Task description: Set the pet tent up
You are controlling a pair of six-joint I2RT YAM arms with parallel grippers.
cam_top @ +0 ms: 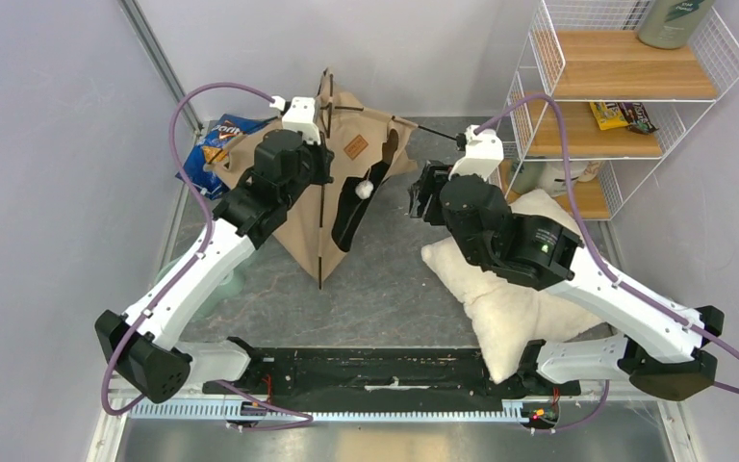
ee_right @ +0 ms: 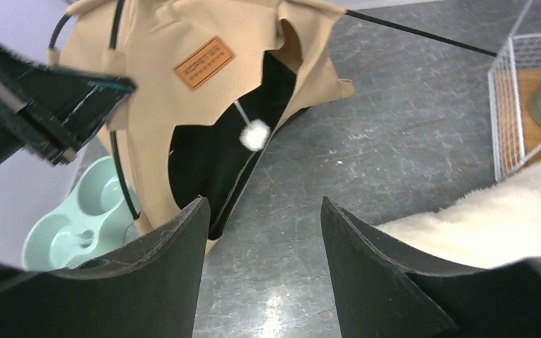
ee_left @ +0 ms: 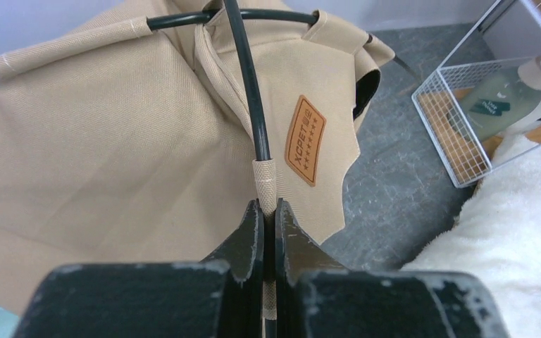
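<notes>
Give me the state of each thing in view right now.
pet tent: half-raised, slumped, doorway sagging.
pole: bowed, threaded through its fabric sleeve.
left gripper: shut on the sleeved pole.
right gripper: open, empty.
pillow: lying flat, in neither gripper.

The pet tent (ee_left: 113,155) is matt tan woven cloth with smooth black poles (ee_left: 244,70).

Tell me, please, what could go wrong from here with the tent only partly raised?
The left hand is shut on a thin black flexible pole at its fabric sleeve; that narrow grip may slip. The open right hand holds nothing, so the tan canvas pet tent could sag. A loose pole end points toward the white wire shelf and might snag.
</notes>
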